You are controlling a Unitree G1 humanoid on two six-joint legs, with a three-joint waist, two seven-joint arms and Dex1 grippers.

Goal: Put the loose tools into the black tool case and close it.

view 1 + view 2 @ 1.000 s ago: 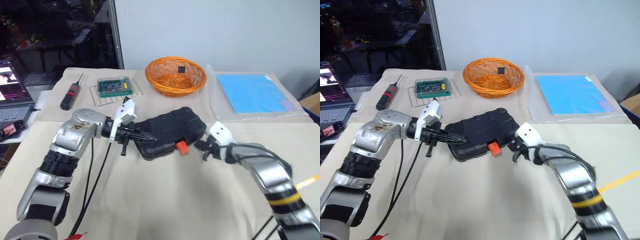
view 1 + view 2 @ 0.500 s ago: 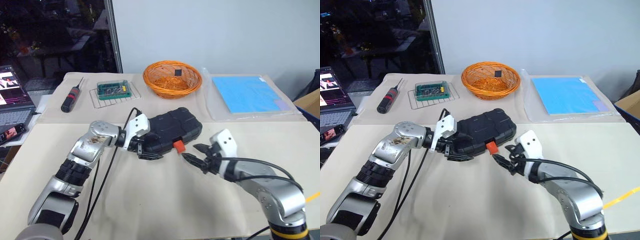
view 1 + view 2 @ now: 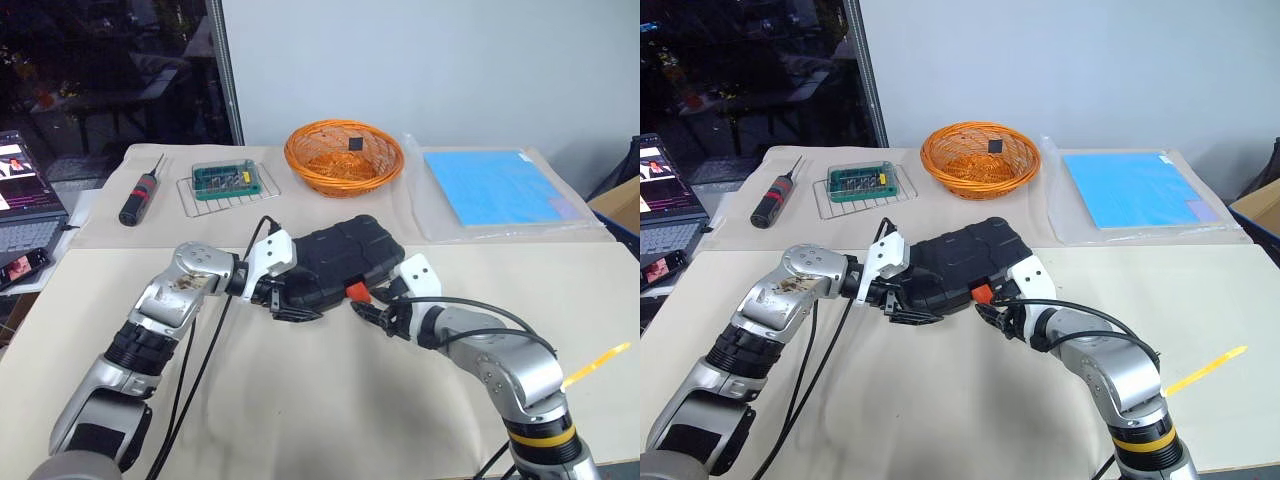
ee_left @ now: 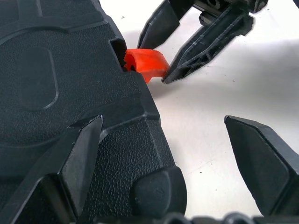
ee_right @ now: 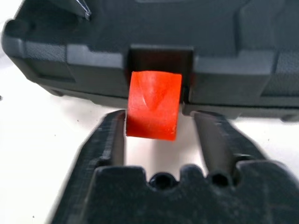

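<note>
The case (image 3: 340, 262) lies shut mid-bench (image 3: 330, 420), so latching is the step in hand. The left pincer (image 3: 292, 305), spread wide, straddles its near corner. The right pincer (image 5: 161, 140), narrow, brackets the latch (image 5: 154, 104); next it likely must press that home. Open bench lies nearer the robot.

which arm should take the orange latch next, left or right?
Right. The right gripper already has its fingers either side of the orange latch on the closed black tool case. The left gripper stands open at the case's left front corner, off the latch.
</note>
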